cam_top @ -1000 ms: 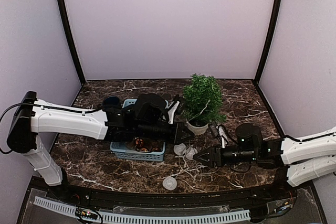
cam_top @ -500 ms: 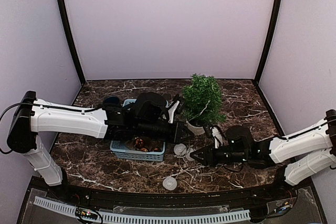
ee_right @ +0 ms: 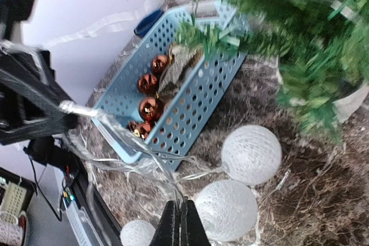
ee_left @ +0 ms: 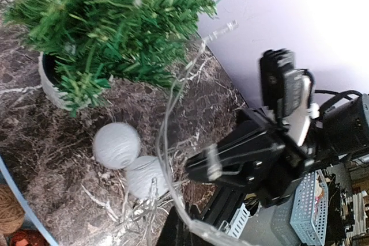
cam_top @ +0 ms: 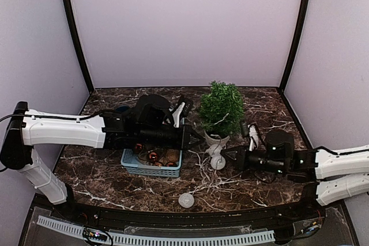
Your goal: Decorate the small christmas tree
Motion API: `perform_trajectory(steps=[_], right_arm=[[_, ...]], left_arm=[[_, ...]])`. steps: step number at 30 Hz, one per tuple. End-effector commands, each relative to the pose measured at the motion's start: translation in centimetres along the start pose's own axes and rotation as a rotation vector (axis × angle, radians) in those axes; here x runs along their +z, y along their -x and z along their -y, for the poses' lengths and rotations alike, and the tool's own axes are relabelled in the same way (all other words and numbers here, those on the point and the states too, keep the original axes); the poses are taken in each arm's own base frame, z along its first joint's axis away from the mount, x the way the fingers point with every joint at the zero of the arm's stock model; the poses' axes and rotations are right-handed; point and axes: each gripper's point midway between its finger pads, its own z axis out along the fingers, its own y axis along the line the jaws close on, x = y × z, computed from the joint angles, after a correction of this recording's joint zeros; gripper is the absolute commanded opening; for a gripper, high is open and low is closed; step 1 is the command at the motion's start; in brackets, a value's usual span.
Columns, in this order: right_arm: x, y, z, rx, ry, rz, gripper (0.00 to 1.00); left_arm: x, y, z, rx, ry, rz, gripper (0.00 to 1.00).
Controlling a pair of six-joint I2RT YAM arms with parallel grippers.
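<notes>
The tree point(ee_left: 115, 21) is standing in a white pot point(ee_left: 49, 82) on the marble table point(ee_left: 34, 136). Two white balls point(ee_left: 116, 145) are lying just beside the pot, touching each other. A clear wire point(ee_left: 165, 125) is running down from the branches past the balls. The right gripper point(ee_left: 210, 165) is pinching a strand of it.
</notes>
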Motion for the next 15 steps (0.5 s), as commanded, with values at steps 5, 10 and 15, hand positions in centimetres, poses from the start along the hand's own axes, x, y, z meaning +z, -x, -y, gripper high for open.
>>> perform_trajectory(steps=[5,10,15], right_arm=[[-7.4,2.7,5.3,0.123,-0.303,0.158,0.0],[-12.1,3.9,8.2,0.167,-0.521,0.196,0.0],[-15.0,5.0,9.7,0.205,-0.671,0.219,0.0]], left_arm=[[-2.6,1.6,-1.9,-0.007,0.062,0.059,0.0],[-3.3,1.9,-2.8,-0.006,0.098,0.065,0.0],[-3.8,1.9,-3.1,-0.004,0.109,0.068,0.0]])
